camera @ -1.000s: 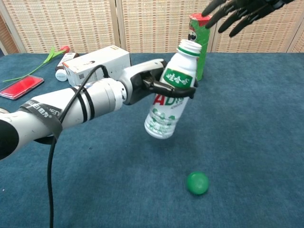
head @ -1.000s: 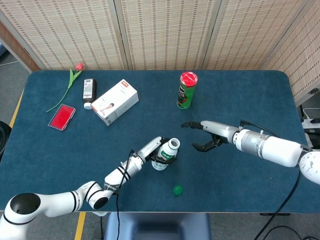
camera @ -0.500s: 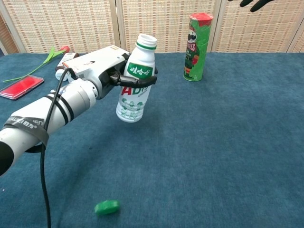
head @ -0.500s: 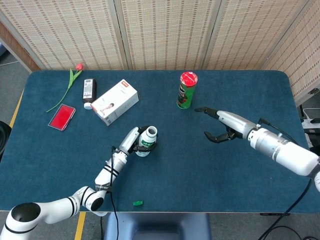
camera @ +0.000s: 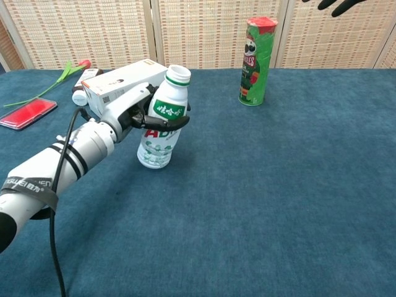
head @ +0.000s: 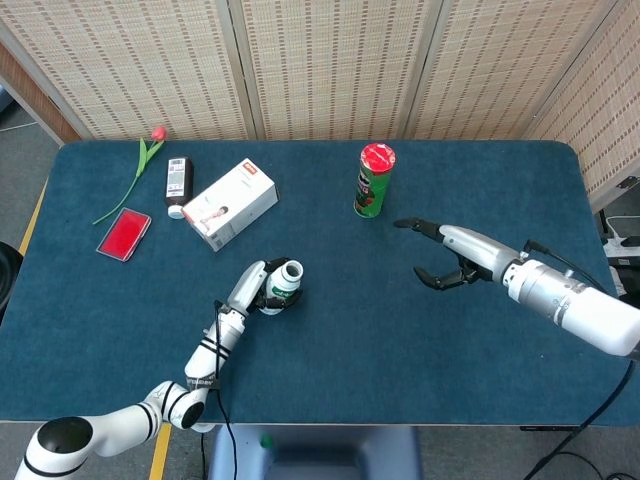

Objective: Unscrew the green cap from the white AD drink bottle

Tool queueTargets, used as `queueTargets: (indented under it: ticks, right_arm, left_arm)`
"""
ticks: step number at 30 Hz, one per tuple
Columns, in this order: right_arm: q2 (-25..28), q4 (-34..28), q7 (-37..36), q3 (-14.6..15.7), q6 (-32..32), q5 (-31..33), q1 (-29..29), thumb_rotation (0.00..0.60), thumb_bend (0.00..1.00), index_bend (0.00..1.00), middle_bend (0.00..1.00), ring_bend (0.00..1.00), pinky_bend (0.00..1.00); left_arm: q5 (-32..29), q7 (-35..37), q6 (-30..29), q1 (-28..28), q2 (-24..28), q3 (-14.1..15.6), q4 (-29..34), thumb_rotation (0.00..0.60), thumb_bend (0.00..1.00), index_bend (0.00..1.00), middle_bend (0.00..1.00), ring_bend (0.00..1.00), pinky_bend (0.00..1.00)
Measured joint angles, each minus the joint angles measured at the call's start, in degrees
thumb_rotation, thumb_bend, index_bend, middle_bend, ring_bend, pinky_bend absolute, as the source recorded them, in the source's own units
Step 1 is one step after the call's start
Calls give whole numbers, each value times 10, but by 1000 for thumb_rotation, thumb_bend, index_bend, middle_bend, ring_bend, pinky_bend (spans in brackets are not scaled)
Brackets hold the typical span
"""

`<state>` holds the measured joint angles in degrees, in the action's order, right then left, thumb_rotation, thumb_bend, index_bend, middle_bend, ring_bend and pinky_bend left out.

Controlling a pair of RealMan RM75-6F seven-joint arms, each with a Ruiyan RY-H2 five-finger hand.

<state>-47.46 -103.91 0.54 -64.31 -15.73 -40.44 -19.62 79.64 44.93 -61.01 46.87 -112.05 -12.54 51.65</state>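
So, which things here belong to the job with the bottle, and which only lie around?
Belong to the job:
- white AD drink bottle, mouth open, no cap on it
- left hand, gripping the bottle
- right hand, holding nothing, fingers apart

The green cap shows in neither view.

Just lying about:
- green chips can
- white box
- small dark bottle
- red flat case
- tulip

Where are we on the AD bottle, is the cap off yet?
Done: the white AD bottle has a bare, open neck; the green cap is not on it and shows nowhere on the tabletop in either view. In hand: the left hand grips the bottle, slightly tilted, low over the table. The right hand is open, holding nothing. Left: setting the bottle down and letting go.
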Motion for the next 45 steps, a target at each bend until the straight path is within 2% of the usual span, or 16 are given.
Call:
queueTargets:
  ticks: [4,11,14,17,22,25,30,38,45]
  right_arm:
    - [2,2,-3,0,-3,-1,0,422,463,0,0,0,0]
    - [2,1,-4,-8,-9,1,7,423,462,0,0,0,0]
    - [2,-1,-3,-10,-10,1,9,422,462,0,0,0,0]
    - [4,-2,-4,-10,-10,0,10,422,462,0,0,0,0]
    - [6,-3,-7,-11,-9,0,11,421,462,0,0,0,0]
    - [7,-3,-7,-12,-10,1,13,423,462,0,0,0,0]
    - [7,1,-7,-10,-14,1,11,422,462,0,0,0,0]
    - [6,4,-8,-9,-15,1,9,421,462,0,0,0,0]
    - [6,2,-9,-5,-13,1,7,422,462,0,0,0,0]
  left_arm:
    - [14,0,-18,-5,-11,8,-24,600,718,624,668,391,417]
    - [23,5,-36,-19,-30,16,-55,600,706,603,633,368,397]
    - [28,6,-38,-21,-34,21,-62,600,689,537,574,350,389]
    - [36,7,-41,-21,-37,25,-65,600,658,401,476,311,376]
    - [45,13,-43,-19,-39,31,-71,600,563,101,311,240,343]
    - [45,22,-41,-19,-40,30,-72,600,511,9,251,197,317]
    - [45,38,-37,-18,-39,28,-71,600,455,0,183,161,297]
    - [50,45,-38,-19,-34,31,-68,600,453,0,175,153,291]
    - [45,61,-39,-21,-33,26,-58,600,426,0,164,96,238]
